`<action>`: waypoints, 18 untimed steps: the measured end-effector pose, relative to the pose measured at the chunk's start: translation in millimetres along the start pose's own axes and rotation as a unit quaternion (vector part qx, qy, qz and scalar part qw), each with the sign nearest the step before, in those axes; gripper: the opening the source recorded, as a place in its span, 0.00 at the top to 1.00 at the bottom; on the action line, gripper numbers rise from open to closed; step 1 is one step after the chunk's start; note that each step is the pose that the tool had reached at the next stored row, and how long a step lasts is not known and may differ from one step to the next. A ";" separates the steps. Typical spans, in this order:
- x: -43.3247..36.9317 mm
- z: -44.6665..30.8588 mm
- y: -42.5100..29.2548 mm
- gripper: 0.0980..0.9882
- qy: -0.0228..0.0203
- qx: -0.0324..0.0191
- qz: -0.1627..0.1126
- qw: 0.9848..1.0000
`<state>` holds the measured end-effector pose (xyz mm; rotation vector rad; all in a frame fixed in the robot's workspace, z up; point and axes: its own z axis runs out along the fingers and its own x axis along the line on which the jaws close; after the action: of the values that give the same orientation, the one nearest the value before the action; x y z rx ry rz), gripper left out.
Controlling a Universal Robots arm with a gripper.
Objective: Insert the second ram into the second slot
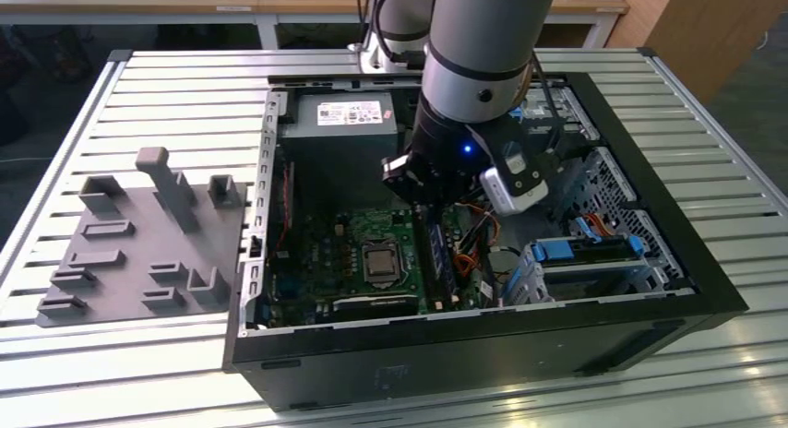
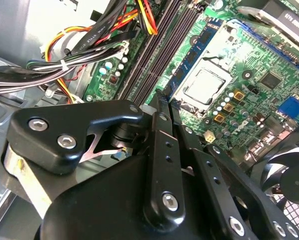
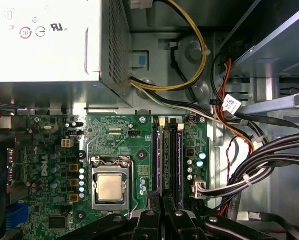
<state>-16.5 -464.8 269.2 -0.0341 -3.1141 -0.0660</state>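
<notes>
The arm stands over the open computer case (image 1: pixel 640 290) in the middle of the exterior view, its gripper (image 1: pixel 434 199) lowered onto the motherboard (image 1: pixel 327 253) just right of the processor socket (image 1: pixel 379 260). In the first wrist view the jaws, at the bottom centre (image 3: pixel 162 220), are pressed nearly together, and directly ahead of them run the memory slots (image 3: pixel 168 155), long axis in line with the jaws. The second ram appears to be the thin dark strip on edge in the slot at their tip (image 3: pixel 157 157), not pinched by them, though whether it is fully seated cannot be told. Cables (image 3: pixel 259 165) crowd the slots' right side.
</notes>
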 end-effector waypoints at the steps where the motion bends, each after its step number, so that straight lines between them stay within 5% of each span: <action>1: 0.0 0.2 0.0 0.96 0.000 0.000 0.000 1.000; 18: -0.2 6.9 -0.3 0.96 0.000 0.000 0.000 1.000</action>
<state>-16.5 -464.8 262.3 -0.0341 -3.1141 -0.0661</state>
